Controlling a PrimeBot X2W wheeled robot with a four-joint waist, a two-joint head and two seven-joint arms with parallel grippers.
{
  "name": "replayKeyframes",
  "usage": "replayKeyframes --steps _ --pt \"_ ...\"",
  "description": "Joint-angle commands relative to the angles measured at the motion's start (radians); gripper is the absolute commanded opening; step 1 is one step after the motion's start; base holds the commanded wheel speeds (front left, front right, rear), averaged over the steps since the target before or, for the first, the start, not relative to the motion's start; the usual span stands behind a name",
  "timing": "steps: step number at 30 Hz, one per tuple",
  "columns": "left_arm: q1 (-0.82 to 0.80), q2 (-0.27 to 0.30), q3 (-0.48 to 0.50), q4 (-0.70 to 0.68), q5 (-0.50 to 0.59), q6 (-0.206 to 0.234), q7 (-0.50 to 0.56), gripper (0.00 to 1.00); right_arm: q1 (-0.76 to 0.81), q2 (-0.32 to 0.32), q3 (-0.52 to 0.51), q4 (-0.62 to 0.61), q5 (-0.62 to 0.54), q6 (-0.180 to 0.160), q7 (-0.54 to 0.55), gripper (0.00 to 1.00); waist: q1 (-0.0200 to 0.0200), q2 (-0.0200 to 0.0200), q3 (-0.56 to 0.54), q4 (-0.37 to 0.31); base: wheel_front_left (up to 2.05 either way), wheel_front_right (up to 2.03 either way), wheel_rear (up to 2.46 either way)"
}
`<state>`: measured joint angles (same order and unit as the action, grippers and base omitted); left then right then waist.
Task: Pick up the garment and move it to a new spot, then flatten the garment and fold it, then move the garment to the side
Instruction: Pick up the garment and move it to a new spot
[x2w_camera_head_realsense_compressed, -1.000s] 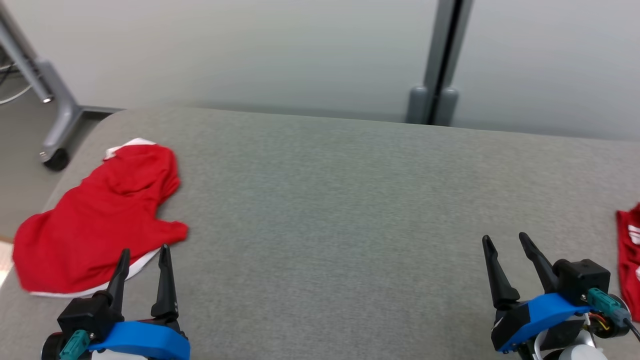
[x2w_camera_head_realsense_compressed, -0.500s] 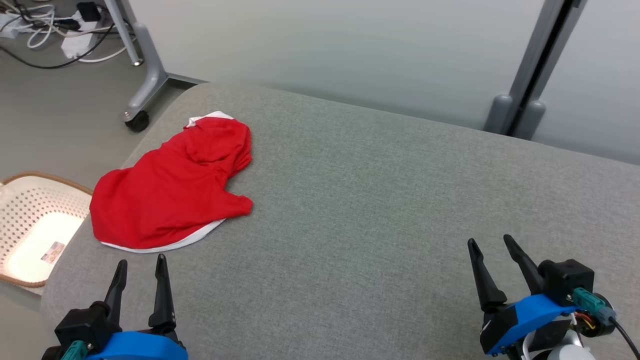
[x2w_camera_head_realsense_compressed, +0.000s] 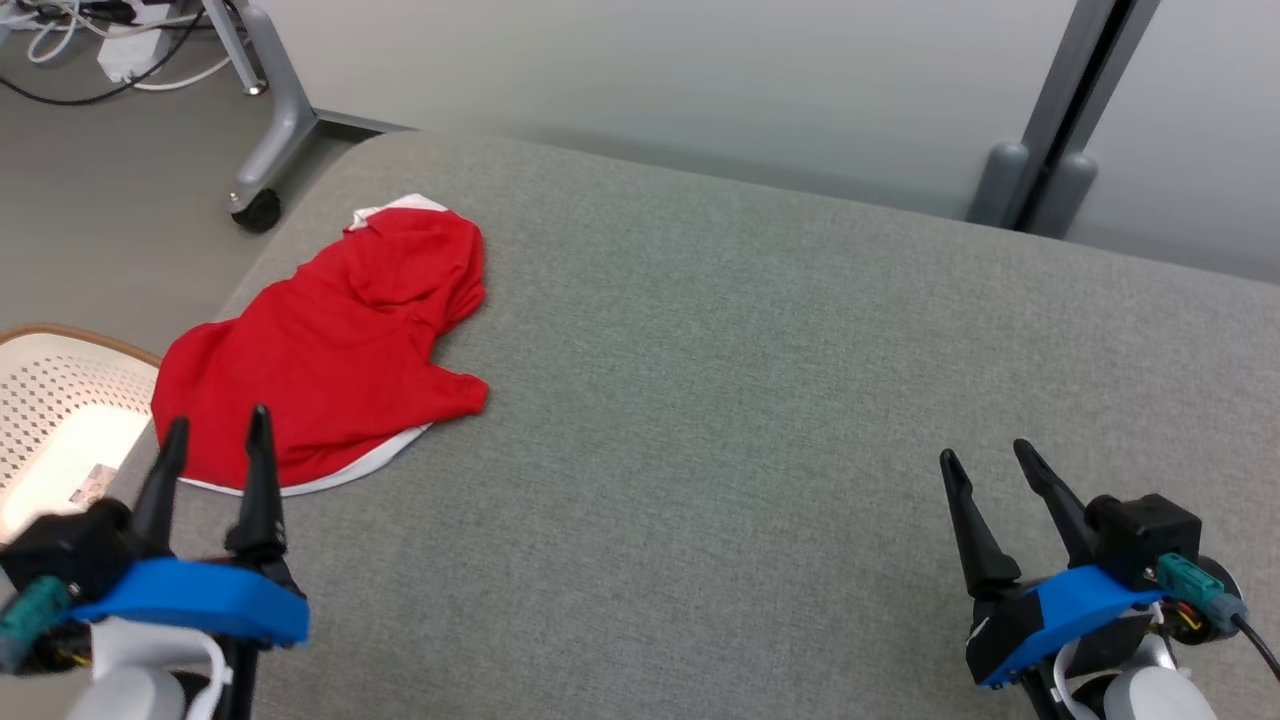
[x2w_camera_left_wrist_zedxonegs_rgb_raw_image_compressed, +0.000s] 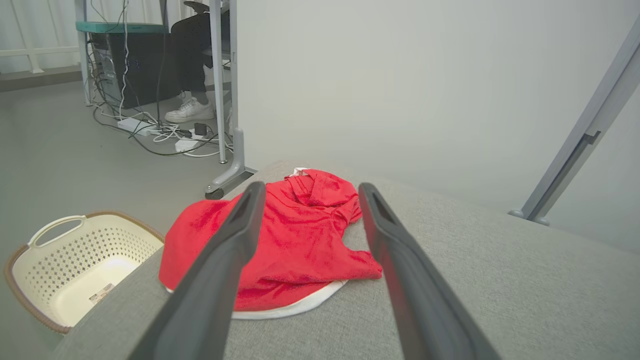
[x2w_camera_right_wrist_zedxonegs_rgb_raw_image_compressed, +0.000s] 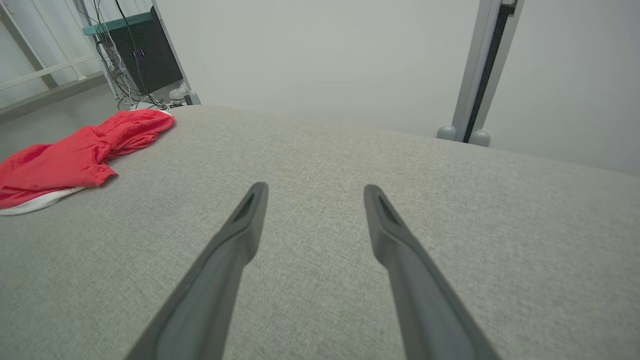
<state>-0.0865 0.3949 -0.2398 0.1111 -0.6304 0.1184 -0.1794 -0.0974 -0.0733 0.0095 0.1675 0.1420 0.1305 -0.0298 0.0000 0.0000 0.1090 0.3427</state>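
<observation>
Now, head view, change: the whole picture had shifted since a second ago, so the camera had turned toward the robot's left. The red garment itself kept the same crumpled shape on the grey cushion, close to its far left corner.
Head view, left gripper: the left gripper stood higher in the picture than half a second before, and its fingertips now lay over the red body of the garment. Its jaws were spread wide and held nothing.
Head view, right gripper: the right gripper was at the lower right, well apart from the garment, about where it had been. It was also spread wide and empty.
Head view, meaning for the task: I judge that the pick-up was only beginning, as the garment was not yet lifted.
Left wrist view, pose: the two fingers pointed low along the cushion, straight at the garment, which showed between them. I could not tell any contact. A white basket stood on the floor just beside the cushion's edge.
Right wrist view, pose: the fingers pointed across bare cushion, with the garment far off at that view's left.
</observation>
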Motion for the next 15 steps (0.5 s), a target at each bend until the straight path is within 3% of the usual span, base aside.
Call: replayKeyframes --steps 1,7,15 --pt "-0.044 0.03 0.014 -0.014 -0.01 -0.015 0.031 1.0 -0.015 -0.009 0.004 -0.014 -0.002 0.001 0.002 1.0 0.0 0.0 0.019 -0.005 0.0 0.0 0.0" --pt "-0.199 0.137 0.088 0.002 -0.093 -0.046 0.188 1.0 -0.069 -0.024 0.027 -0.062 -0.009 0.001 0.018 1.0 0.0 0.0 0.13 -0.068 0.0 0.0 0.0" --pt "-0.319 0.29 0.198 0.135 -0.215 -0.005 0.439 1.0 -0.157 -0.035 0.069 -0.116 -0.021 0.001 0.026 1.0 0.0 0.0 0.315 -0.24 0.0 0.0 0.0"
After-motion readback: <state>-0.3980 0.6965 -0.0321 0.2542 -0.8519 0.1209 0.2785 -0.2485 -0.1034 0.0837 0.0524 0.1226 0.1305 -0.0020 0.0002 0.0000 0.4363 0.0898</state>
